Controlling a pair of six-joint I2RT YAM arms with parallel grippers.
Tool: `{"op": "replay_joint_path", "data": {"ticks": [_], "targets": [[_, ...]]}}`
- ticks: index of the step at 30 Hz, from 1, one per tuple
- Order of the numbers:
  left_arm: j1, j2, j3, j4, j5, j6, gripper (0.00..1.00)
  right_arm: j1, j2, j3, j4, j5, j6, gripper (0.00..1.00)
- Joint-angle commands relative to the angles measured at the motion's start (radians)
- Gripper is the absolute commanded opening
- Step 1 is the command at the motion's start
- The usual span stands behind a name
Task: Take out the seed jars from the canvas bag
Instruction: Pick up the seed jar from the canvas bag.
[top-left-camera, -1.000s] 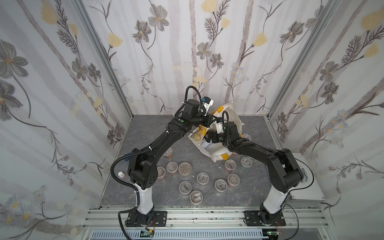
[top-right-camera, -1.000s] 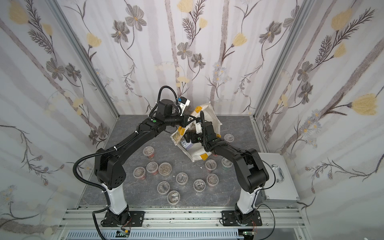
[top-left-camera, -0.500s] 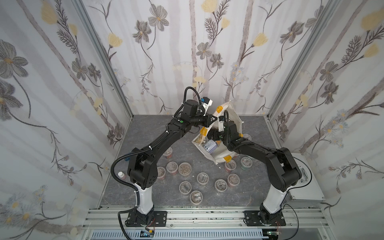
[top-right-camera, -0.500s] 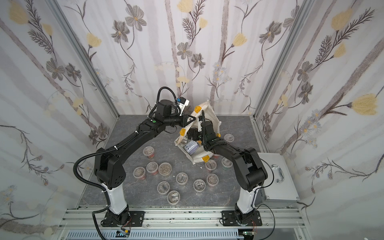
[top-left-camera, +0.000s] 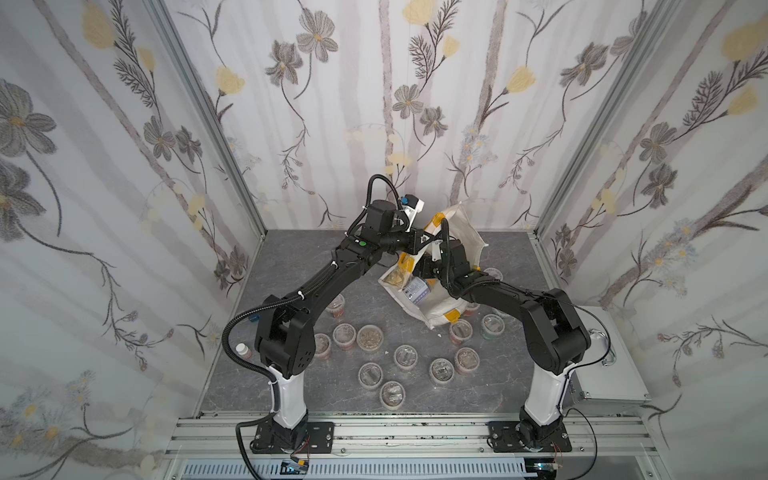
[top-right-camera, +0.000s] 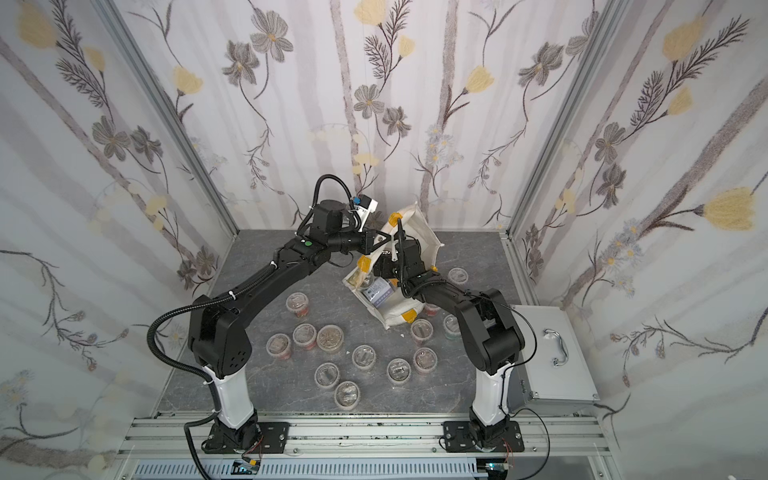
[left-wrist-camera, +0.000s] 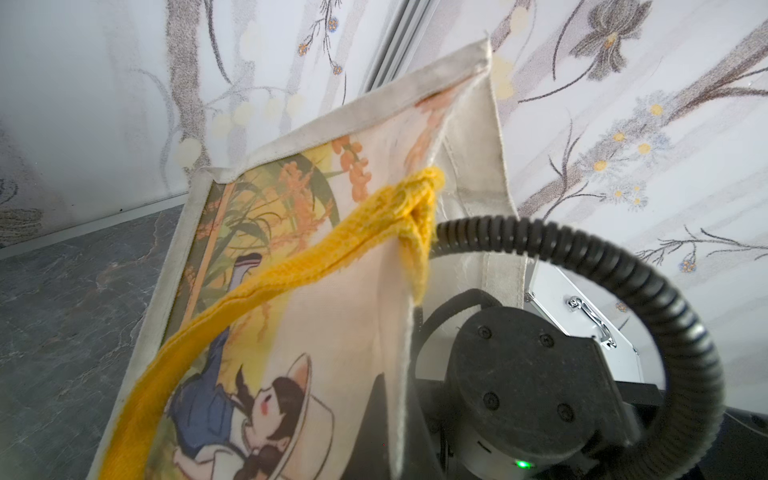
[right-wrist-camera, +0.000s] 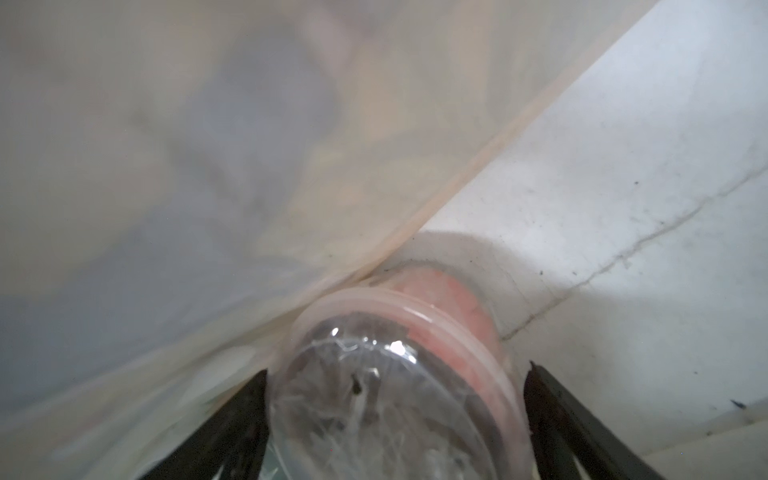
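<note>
Right claw (right-wrist-camera: 397, 369): tips down in canvas bag (top-left-camera: 436, 309), body seen in both top views. Wrist view gives only its two black fingers (right-wrist-camera: 232, 428), cut by btm edge, either side of a red-band seed jar (right-wrist-camera: 399, 399). That jar is blurred and cut at btm too; contact w/ fingers can't be told. Bag cloth there is out of focus.

Left claw (top-left-camera: 431, 238): tips against bag rim, partly in its own wrist view. Yellow handle (left-wrist-camera: 291, 270) runs off btm edge.

Bluish-label item (top-left-camera: 415, 291) in bag mouth: too small to read. Second jar (top-left-camera: 336, 306) is half under left arm. Third jar (top-left-camera: 473, 309) is partly under bag corner. White-capped bottle (top-left-camera: 242, 351) at bench's left edge: too small to identify.
</note>
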Motion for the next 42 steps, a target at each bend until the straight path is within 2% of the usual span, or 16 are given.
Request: {"op": "replay_joint_path", "data": {"ticks": [1, 5, 17, 24, 31, 36, 42], "targets": [[0.008, -0.022, -0.009, 0.134, 0.032, -0.005, 0.0, 0.0, 0.002, 0.009, -0.037, 0.03, 0.009, 0.87], [0.014, -0.032, -0.033, 0.168, 0.033, -0.03, 0.0, -0.006, 0.003, 0.021, -0.066, 0.056, 0.027, 0.82], [0.043, -0.036, -0.087, 0.198, 0.014, -0.073, 0.0, -0.014, -0.106, 0.03, -0.081, -0.023, 0.063, 0.71], [0.07, -0.043, -0.117, 0.196, -0.036, -0.082, 0.0, -0.013, -0.2, 0.021, -0.161, -0.145, 0.074, 0.69], [0.103, -0.053, -0.13, 0.165, -0.073, -0.066, 0.0, -0.012, -0.352, 0.041, -0.332, -0.266, 0.03, 0.67], [0.12, -0.056, -0.156, 0.166, -0.086, -0.062, 0.0, -0.06, -0.492, 0.025, -0.455, -0.333, 0.007, 0.65], [0.135, -0.059, -0.176, 0.155, -0.131, -0.062, 0.0, -0.198, -0.621, -0.02, -0.54, -0.399, -0.022, 0.63]]}}
